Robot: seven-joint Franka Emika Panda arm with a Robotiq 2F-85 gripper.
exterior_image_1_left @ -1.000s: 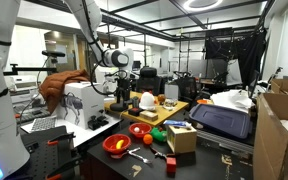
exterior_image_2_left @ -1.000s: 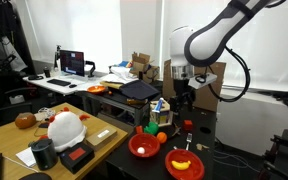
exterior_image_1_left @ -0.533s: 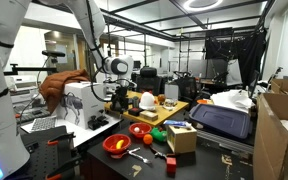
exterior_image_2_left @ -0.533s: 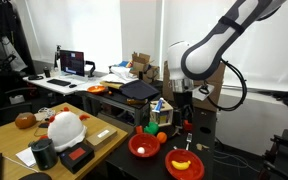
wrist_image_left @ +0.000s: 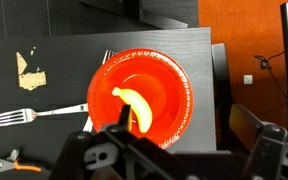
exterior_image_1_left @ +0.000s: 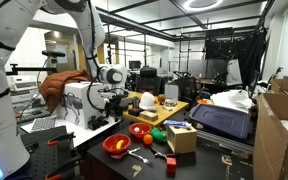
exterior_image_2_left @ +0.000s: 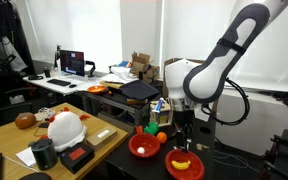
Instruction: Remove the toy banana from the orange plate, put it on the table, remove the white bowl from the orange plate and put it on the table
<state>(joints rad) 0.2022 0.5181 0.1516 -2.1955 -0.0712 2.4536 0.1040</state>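
The toy banana (wrist_image_left: 134, 106) lies in the middle of the orange plate (wrist_image_left: 174, 75) on the dark table (wrist_image_left: 64, 50). My gripper (wrist_image_left: 182, 128) is open and empty and hangs above the plate. One finger is over the banana's end and the other is beyond the plate's rim. In both exterior views the gripper (exterior_image_2_left: 184, 128) (exterior_image_1_left: 110, 101) is well above the plate (exterior_image_2_left: 184, 165) (exterior_image_1_left: 115, 145); the banana (exterior_image_2_left: 182, 164) shows as a yellow spot. No white bowl shows on the plate.
A fork (wrist_image_left: 34, 113) lies beside the plate. A second red dish (exterior_image_2_left: 144, 146) with small toys stands close by. A cardboard box (exterior_image_1_left: 181, 137) and a wooden board (exterior_image_1_left: 159, 112) with a white plush toy sit behind. The table's edge is near the plate.
The arm has swung over and come down, so the gripper now hangs above the plate with the banana. Plate and banana have not moved.
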